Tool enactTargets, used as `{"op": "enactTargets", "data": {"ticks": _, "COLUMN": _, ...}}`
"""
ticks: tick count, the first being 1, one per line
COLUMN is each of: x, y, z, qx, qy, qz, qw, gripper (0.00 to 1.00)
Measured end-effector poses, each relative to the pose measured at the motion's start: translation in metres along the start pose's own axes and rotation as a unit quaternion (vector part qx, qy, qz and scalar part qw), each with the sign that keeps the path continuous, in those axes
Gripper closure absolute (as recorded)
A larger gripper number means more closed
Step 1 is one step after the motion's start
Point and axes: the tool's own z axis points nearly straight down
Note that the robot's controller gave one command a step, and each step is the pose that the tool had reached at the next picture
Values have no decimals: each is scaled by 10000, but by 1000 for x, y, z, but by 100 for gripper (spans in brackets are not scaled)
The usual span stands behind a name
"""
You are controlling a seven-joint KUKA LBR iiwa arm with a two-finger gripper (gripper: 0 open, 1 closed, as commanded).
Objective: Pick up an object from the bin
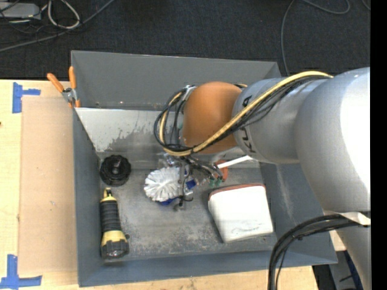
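White and ruffled, a small frilly thing (161,185) lies near the middle of the bin (121,101). My gripper (183,193) sits low at its 3 o'clock edge. Whether the gripper is apart or together I cannot tell, because cables (166,125) and the orange wrist cover (208,116) hide it. My worry is that the frill looks soft and could crush or slip free, or drag along the blue scrap (164,199) beneath it. A white box (240,213) crowds 4 o'clock. Open floor lies toward 7 o'clock, short of the yellow-and-black torch (111,225). A black knob (115,169) sits at 9.
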Motion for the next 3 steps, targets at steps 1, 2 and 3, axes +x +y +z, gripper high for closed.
{"op": "enactTargets", "data": {"ticks": 1, "x": 4, "y": -6, "z": 0, "qx": -7, "qy": -5, "qz": 1108, "qw": 9938, "gripper": 0}}
{"op": "enactTargets", "data": {"ticks": 2, "x": -2, "y": -2, "z": -3, "qx": 3, "qy": -46, "qz": 143, "qw": 9999, "gripper": 100}}
{"op": "enactTargets", "data": {"ticks": 3, "x": -2, "y": -2, "z": -3, "qx": 2, "qy": -46, "qz": 145, "qw": 9999, "gripper": 100}}
